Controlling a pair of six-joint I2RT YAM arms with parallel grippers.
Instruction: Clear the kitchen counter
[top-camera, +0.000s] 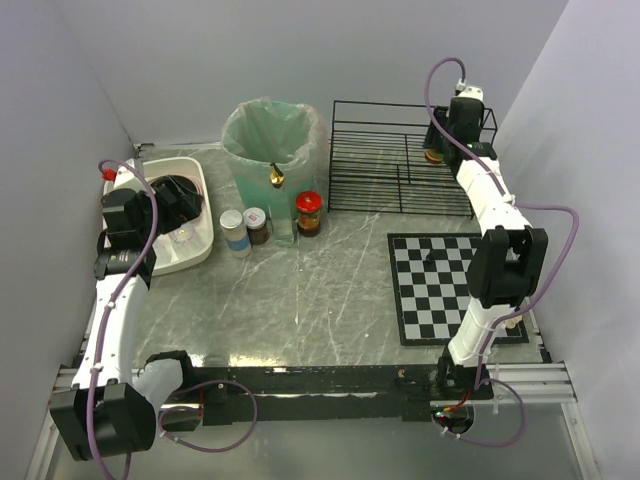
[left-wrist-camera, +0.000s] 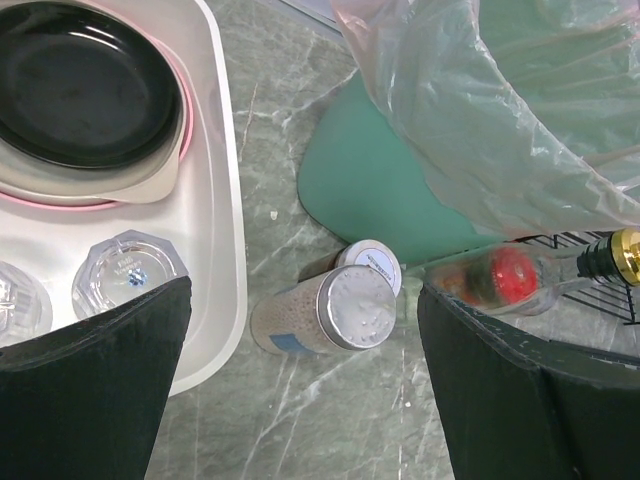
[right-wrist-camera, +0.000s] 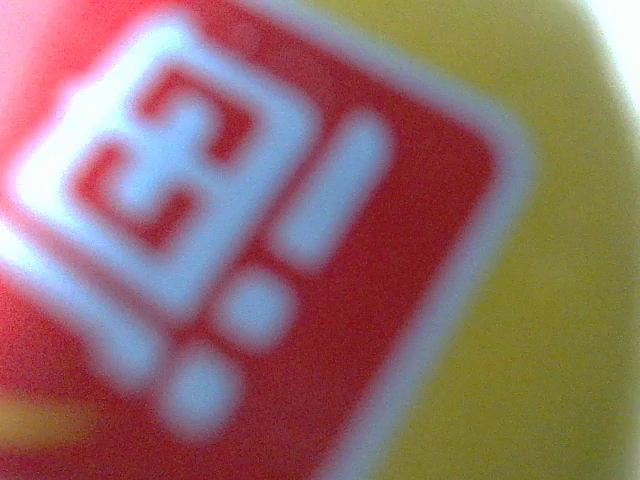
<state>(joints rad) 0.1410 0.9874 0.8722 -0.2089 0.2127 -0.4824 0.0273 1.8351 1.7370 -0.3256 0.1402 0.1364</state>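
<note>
- The left pincer (left-wrist-camera: 305, 300) stands wide open and grips nothing.
- Below the gap between its fingers, a silver-lidded jar (left-wrist-camera: 345, 310) stands on the kitchen counter (left-wrist-camera: 300, 420).
- The rim of the white tub (left-wrist-camera: 225, 200) lies just beside one finger.
- The right pincer (top-camera: 437, 148) is at the wire rack (top-camera: 370, 150).
- A blurred red-and-yellow label (right-wrist-camera: 300, 250) sits right against this pincer, and whether it grips cannot be told.
</note>
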